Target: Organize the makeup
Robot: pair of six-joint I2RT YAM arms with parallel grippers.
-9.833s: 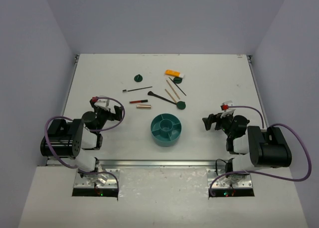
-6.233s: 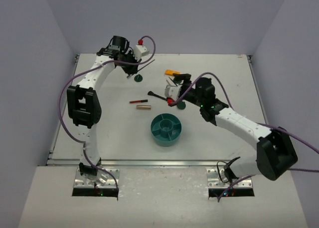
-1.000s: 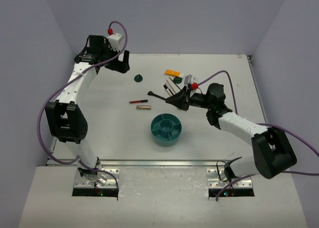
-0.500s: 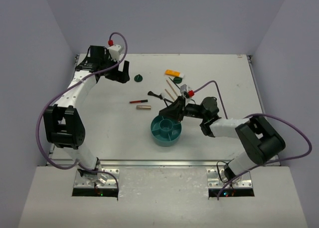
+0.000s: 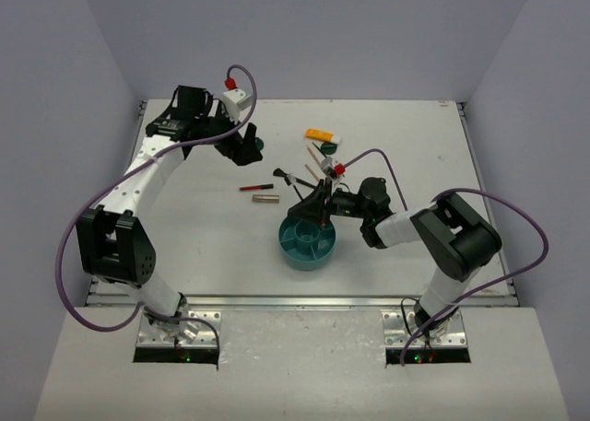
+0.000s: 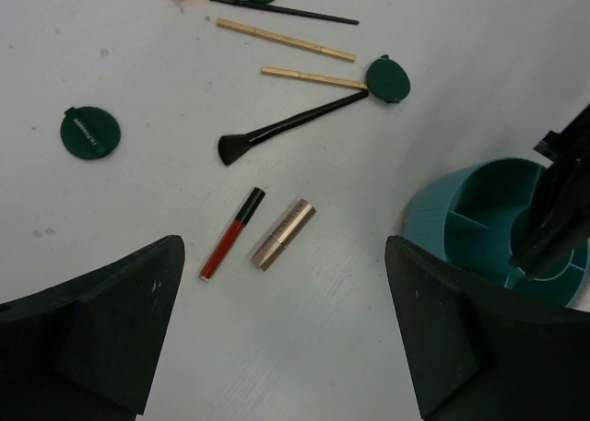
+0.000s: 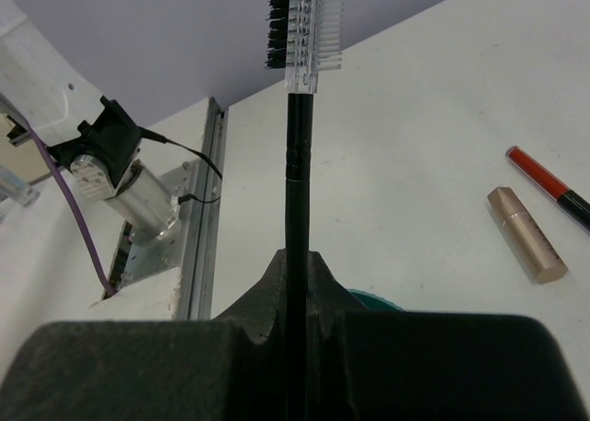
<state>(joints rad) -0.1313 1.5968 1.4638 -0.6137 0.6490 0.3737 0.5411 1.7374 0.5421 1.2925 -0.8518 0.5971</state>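
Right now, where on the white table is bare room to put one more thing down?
The widest free patch on the white table lies left of the teal round divided bowl, nearer than the gold tube. The far right corner is bare too. Crowded: beyond the bowl, around the black flat brush and the right tool gripping a black-handled comb brush.

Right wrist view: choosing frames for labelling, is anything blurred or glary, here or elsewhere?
Right wrist view: the right hand is dark and soft, the held brush and gold tube sharper. Left wrist view: red pencil crisp, no glare. Top view: even, soft shadows.
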